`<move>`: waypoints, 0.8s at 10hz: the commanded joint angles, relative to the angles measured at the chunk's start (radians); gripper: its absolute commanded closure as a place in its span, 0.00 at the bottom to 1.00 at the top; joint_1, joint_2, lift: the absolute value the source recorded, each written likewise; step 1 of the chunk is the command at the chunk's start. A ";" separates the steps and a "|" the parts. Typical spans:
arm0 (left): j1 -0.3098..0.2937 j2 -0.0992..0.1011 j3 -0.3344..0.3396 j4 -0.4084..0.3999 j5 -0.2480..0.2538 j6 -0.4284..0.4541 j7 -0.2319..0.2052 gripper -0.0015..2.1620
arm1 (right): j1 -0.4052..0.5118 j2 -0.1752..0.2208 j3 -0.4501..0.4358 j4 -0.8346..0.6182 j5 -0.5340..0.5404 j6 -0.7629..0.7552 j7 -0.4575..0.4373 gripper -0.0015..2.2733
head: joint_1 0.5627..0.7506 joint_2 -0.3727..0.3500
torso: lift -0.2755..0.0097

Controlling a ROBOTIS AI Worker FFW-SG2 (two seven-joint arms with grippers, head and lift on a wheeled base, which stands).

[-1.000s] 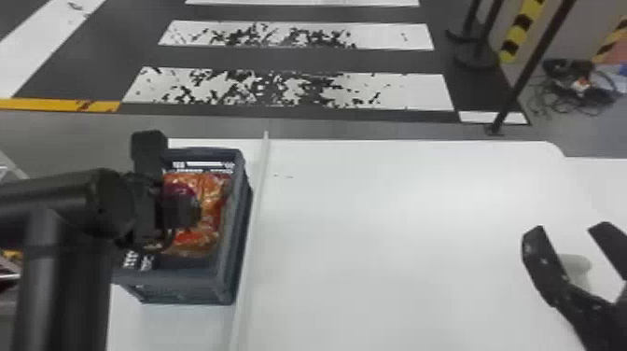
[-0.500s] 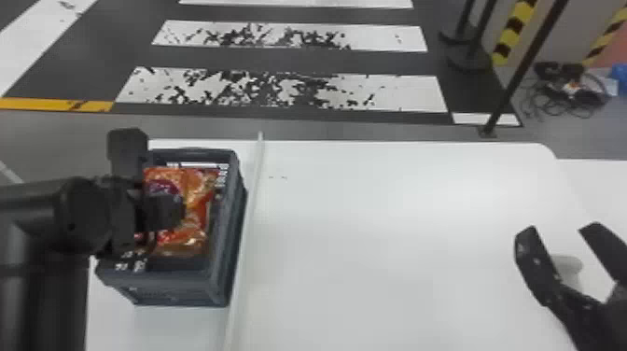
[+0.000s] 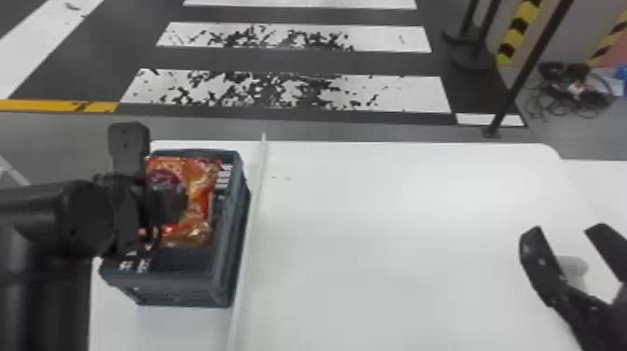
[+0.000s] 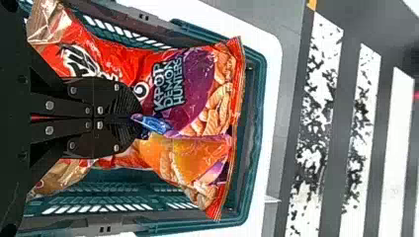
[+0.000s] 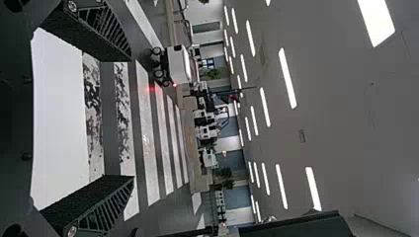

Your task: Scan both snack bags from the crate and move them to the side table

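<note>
Evidently the pick is the step in hand, with scanning and placing ahead. At the left of the slatted crate (image 3: 182, 291), an arm reaches over its wall, and the left claw (image 4: 139, 118) is pressed together on a puckered fold of the red-and-orange snack bag (image 3: 198, 233). That bag lies inside the crate. Just right of the crate runs a thin white ridge (image 3: 252, 224), then the white table (image 3: 373, 233). Well to the crate's right, over that table, the right claw (image 3: 565, 228) holds its fingers wide apart, empty. Next calls for a straight lift, high enough that the bag clears the crate's rim.
</note>
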 commanded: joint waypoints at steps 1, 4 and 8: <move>0.020 0.004 -0.001 -0.027 -0.001 -0.039 -0.004 0.91 | -0.004 0.000 0.000 0.002 -0.001 0.003 0.000 0.03 | 0.70 0.54 | 0.86; 0.041 0.005 0.004 -0.082 0.010 -0.042 -0.002 0.91 | -0.006 0.001 0.003 0.002 0.002 0.006 0.000 0.03 | 0.70 0.55 | 0.86; 0.072 0.007 -0.004 -0.144 -0.002 -0.042 0.000 0.91 | 0.002 0.001 0.001 -0.005 -0.004 0.003 0.000 0.03 | 0.70 0.55 | 0.86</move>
